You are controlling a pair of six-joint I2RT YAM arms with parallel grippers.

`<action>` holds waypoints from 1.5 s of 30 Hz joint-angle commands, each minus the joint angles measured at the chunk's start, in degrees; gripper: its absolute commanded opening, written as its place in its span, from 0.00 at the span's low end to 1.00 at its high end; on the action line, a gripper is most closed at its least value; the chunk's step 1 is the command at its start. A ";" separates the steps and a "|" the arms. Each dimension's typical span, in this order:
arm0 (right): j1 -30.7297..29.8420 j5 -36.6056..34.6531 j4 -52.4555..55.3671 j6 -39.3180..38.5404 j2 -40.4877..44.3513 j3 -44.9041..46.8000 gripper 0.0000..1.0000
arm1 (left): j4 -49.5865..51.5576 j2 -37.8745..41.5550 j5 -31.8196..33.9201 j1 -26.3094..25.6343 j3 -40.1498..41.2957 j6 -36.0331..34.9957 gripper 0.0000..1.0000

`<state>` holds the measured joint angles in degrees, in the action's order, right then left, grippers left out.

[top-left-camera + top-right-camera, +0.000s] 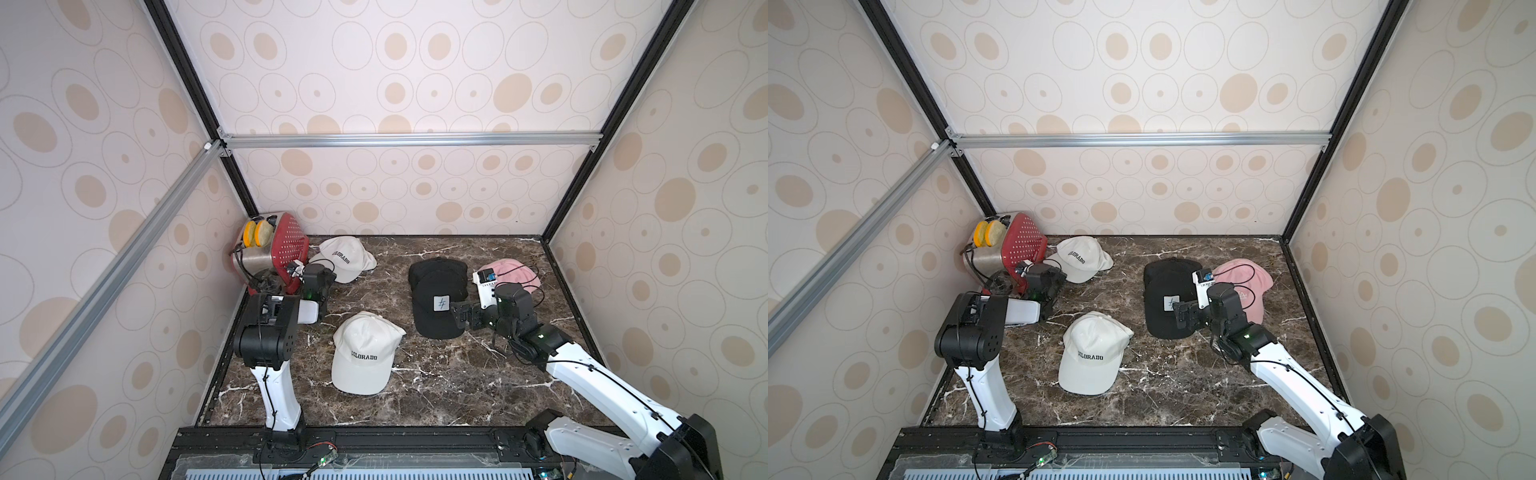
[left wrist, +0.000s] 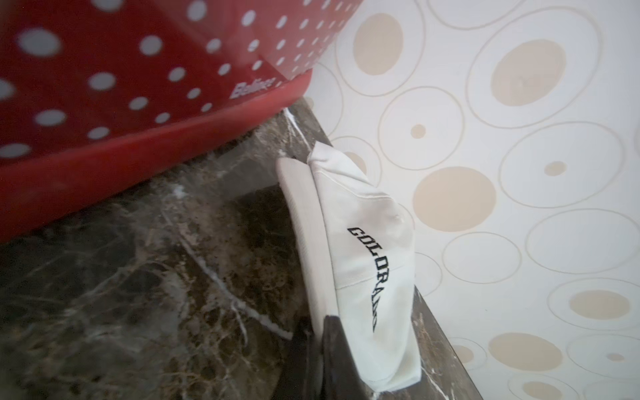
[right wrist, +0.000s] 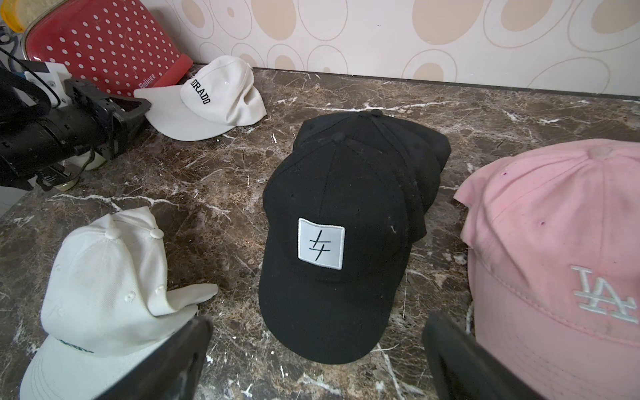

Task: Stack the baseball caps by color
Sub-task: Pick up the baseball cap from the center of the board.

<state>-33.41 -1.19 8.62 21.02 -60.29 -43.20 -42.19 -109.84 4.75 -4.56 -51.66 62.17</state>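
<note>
A white COLORADO cap [image 1: 343,257] lies at the back left beside the toaster. My left gripper [image 1: 330,274] is shut on its brim; in the left wrist view the dark fingers [image 2: 332,349] pinch the brim edge of this cap [image 2: 367,263]. A second white cap [image 1: 365,353] lies at the front middle, and the right wrist view shows two top buttons there [image 3: 104,277]. Black caps [image 1: 436,291] are stacked, the top one with a white square patch [image 3: 321,244]. A pink cap [image 1: 1246,286] sits at the right. My right gripper [image 1: 459,318] stands open just before the black brim [image 3: 317,346].
A red polka-dot toaster [image 1: 282,249] with yellow slices stands in the back left corner, tight against the left arm. Patterned walls enclose the marble table [image 1: 457,395] on three sides. The right arm's wrist partly hides the pink cap in both top views.
</note>
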 commanded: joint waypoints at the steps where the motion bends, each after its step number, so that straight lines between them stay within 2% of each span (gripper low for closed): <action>1: 0.01 -0.23 -0.54 0.99 -0.13 0.92 1.00 | -0.77 2.66 -3.25 0.16 0.51 -1.57 0.00; 6: 0.01 -3.58 -1.93 3.41 0.30 2.04 1.00 | -4.08 4.94 -5.51 0.16 1.52 -1.81 0.00; 15: 0.01 -4.47 -2.91 3.92 2.17 3.29 1.00 | -7.21 9.11 -12.08 0.17 1.12 -0.31 0.00; 19: -0.03 -4.09 -2.91 3.67 2.22 3.52 1.00 | -2.67 14.32 -14.51 0.11 0.34 -1.76 0.00; 23: 0.14 -2.23 -3.22 3.76 1.73 2.81 1.00 | -0.63 20.62 -14.28 -0.19 2.18 -1.12 0.00; 27: 5.39 11.11 -5.39 5.58 0.09 0.96 1.00 | 5.15 28.26 -15.80 -1.61 3.81 -2.45 0.00; 31: 9.52 22.55 -7.96 7.47 -3.53 -2.72 1.00 | 3.31 37.17 -19.05 -5.17 9.77 -5.78 0.00; 37: 11.44 33.36 -8.79 12.26 -9.16 -8.32 1.00 | -0.51 49.09 -23.64 -8.13 18.87 -2.58 0.00; 45: 12.45 45.24 -14.24 21.57 -13.28 -11.89 1.00 | -5.04 62.37 -30.50 -8.73 28.87 1.72 0.00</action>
<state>-21.02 36.21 -2.44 37.58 -72.12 -52.75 -41.74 -50.52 -21.28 -12.97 -23.66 61.58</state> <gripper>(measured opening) 0.999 0.064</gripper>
